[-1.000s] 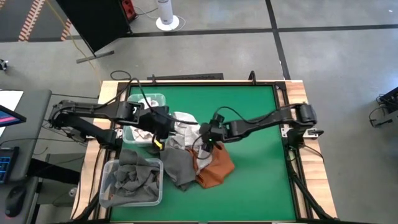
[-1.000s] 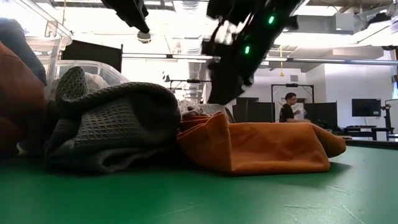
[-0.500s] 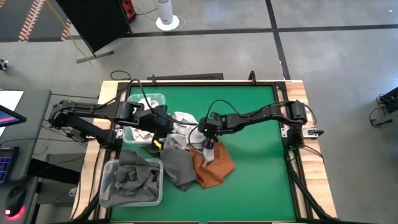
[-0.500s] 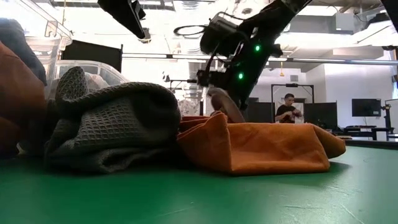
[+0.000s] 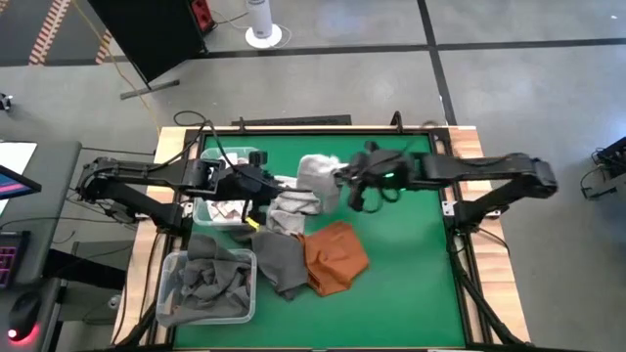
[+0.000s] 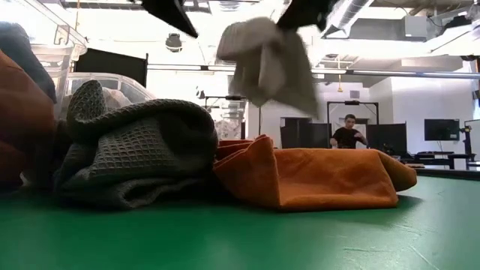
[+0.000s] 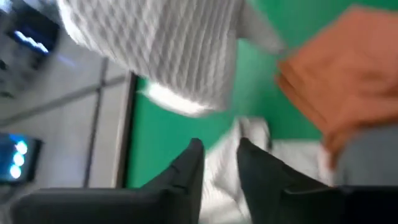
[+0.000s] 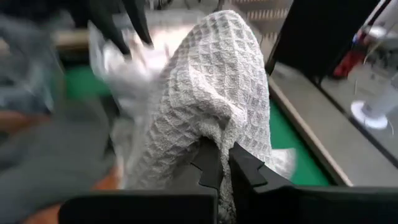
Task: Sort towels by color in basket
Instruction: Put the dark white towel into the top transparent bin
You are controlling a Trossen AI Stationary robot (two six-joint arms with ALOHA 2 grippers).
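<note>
A pale waffle-weave towel (image 6: 270, 64) hangs in the air over the table's middle, and my right gripper (image 8: 221, 163) is shut on it. Below it a white towel pile (image 5: 289, 207), a dark grey towel (image 5: 279, 259) and a rust-orange towel (image 5: 335, 256) lie on the green table. My left gripper (image 7: 219, 152) hovers above the white pile, left of the lifted towel. A narrow gap shows between its fingers, and nothing is in it. My right gripper pinches a bunched fold of the pale towel (image 8: 211, 140) between its two fingers. The fingers come from the table's right, slanting downward. The towel hangs slack from the fingers and is clear of the table and of the other towels.
A clear basket (image 5: 174, 293) holding dark grey towels stands at the near left. Another clear basket (image 5: 240, 156) with pale cloth stands behind it, under my left arm. The green mat (image 5: 411, 274) right of the pile is bare.
My right gripper has shut on the pale towel in the pile. It then rose quickly toward the far edge, pulling the towel up clear of the pile. The other towels have stayed where they were.
</note>
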